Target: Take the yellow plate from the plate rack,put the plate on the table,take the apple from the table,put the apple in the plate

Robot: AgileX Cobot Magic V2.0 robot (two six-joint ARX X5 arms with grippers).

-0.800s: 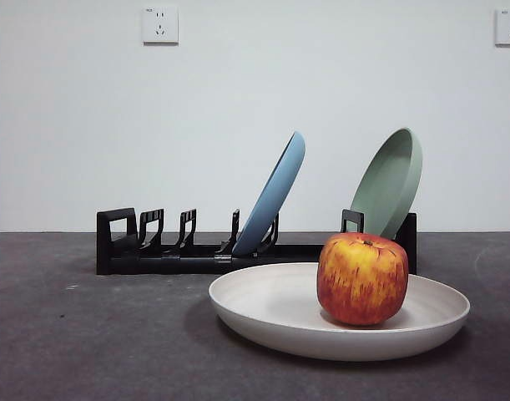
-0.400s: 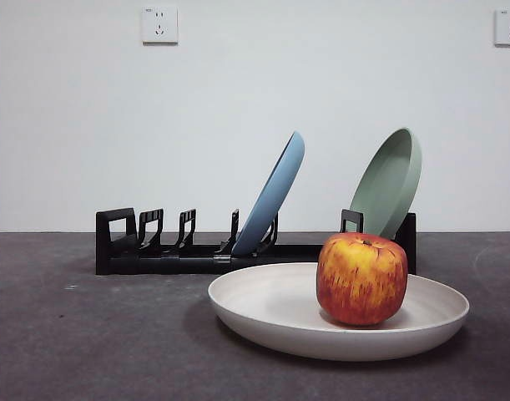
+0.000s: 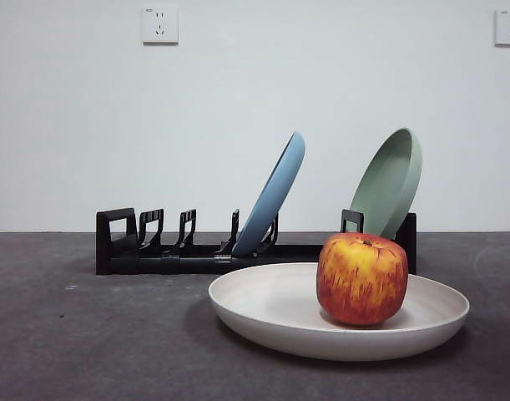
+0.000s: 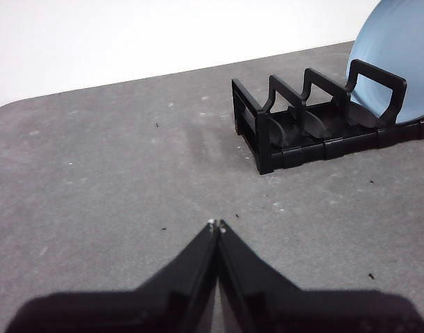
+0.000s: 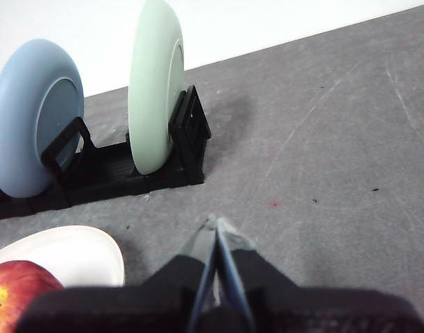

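You see the apple (image 3: 362,279) resting in the yellow plate (image 3: 271,305) on the table (image 3: 88,342); the left gripper (image 4: 216,224) and the right gripper (image 5: 216,222) both have jaws pressed together, holding nothing

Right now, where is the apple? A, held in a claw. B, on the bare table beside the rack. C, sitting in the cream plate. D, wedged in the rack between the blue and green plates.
C: the apple rests inside the cream plate on the table, in front of the rack, with no claw touching it.
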